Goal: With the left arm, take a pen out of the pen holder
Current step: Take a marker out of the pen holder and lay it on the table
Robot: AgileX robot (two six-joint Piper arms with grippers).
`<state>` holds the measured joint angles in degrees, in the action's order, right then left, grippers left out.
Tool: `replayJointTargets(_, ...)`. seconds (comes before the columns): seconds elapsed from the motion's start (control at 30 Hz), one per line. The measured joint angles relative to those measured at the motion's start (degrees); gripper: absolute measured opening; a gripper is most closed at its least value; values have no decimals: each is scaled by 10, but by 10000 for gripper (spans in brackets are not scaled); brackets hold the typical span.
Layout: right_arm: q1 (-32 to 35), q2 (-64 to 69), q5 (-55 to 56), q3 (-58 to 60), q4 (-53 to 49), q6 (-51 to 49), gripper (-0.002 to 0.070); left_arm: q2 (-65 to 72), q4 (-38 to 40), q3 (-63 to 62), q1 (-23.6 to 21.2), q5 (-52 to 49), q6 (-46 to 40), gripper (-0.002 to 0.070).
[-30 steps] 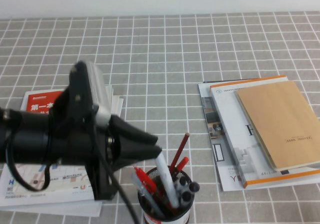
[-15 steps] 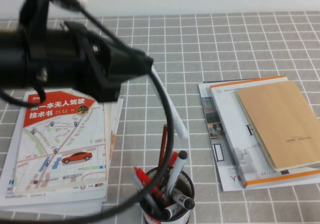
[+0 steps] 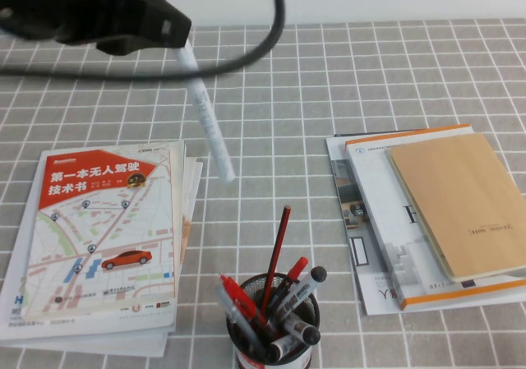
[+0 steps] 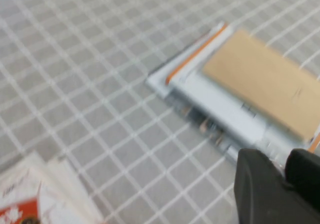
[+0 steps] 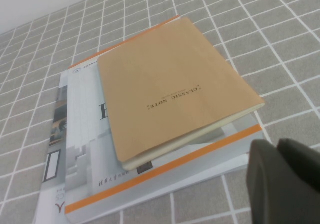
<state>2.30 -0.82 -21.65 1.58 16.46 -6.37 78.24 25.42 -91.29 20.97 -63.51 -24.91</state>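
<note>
White plastic pen (image 3: 207, 116), well clear of black mesh pen holder (image 3: 238, 344).
Left tool (image 3: 182, 37) grips its top end above grey tiled worktop (image 3: 329, 81); right tool (image 5: 278, 149), closed empty, hovers by stacked books (image 5: 165, 94).

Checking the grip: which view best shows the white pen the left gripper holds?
High view: the slim white pen hangs almost whole from the left gripper, high at left. Left wrist view shows that gripper's fingers but no pen; right wrist view, just the right gripper by stacked books.

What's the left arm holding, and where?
Left gripper, high at far left, pinches the white pen by its upper end. Right gripper, near the books, holds nothing.
</note>
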Motion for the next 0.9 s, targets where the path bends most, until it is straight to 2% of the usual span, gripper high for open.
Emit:
replayJointTargets(0.13, 0, 0, 0, 0, 0, 0, -13, 94, -50, -94, 0, -74, 51, 71)
replayJointTargets(0.37, 0, 0, 0, 0, 0, 0, -13, 245, -67, -197, 0, -79, 114, 70)
replayJointTargets(0.67, 0, 0, 0, 0, 0, 0, -13, 338, -75, -210, 0, -79, 125, 70)
replayJointTargets(0.9, 0, 0, 0, 0, 0, 0, -13, 342, -137, -211, 11, -79, 125, 70)
